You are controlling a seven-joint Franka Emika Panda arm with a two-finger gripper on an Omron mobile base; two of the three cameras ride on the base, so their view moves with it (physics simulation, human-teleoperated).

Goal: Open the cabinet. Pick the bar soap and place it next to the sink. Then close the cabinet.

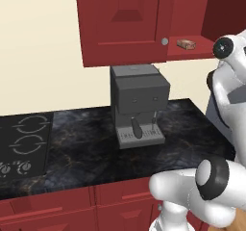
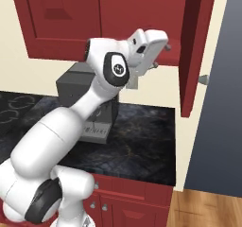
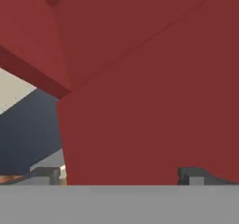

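The cabinet [image 1: 192, 13] is open, and its door [image 2: 194, 46] is swung out to the right, edge-on, with the silver knob [image 2: 203, 79] at its lower edge. The bar soap [image 1: 186, 44], small and brownish-pink, lies on the red shelf [image 1: 202, 49] just inside the opening. My arm reaches up to shelf height, with the white hand [image 2: 150, 42] just left of the door. In the hand view my gripper [image 3: 121, 175] is open. Its fingertips [image 3: 46, 173] stand wide apart with nothing between them, close to a red door panel [image 3: 149, 101].
A grey coffee machine [image 1: 139, 105] stands on the dark marble counter [image 1: 81, 148] below the closed cabinet door [image 1: 120, 18]. A black stovetop [image 1: 24, 143] lies at the left. Red lower drawers [image 1: 53, 208] run along the front. The counter ends at the right [image 2: 170, 169] by a dark wall.
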